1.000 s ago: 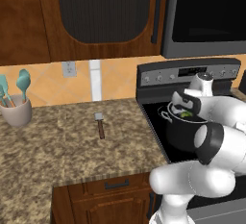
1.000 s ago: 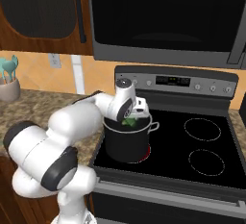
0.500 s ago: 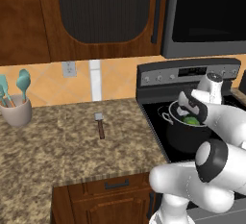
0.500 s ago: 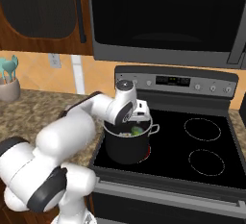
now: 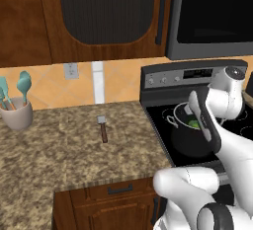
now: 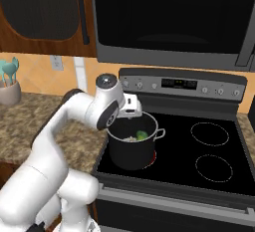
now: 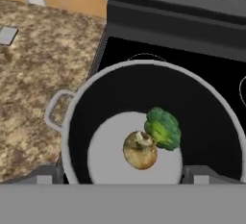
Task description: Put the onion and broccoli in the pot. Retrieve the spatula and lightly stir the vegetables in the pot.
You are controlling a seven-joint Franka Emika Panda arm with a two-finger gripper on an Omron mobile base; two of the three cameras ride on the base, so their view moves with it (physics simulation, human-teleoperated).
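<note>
The pot (image 6: 132, 146) sits on the front left burner of the stove (image 6: 214, 176), and looking down into it the onion (image 7: 140, 151) and the broccoli (image 7: 163, 128) lie on its pale bottom, touching each other. The tool (image 7: 123, 172) hangs just above the pot's rim with its fingers (image 7: 45, 174) spread wide apart, holding nothing. Off to the left, the spatula (image 5: 103, 128) lies flat on the speckled counter (image 5: 59, 150), blade toward the wall, well apart from the pot. At the far left end of the counter stands a pale crock (image 5: 17, 115) with teal utensils (image 5: 22, 83) sticking up from it.
</note>
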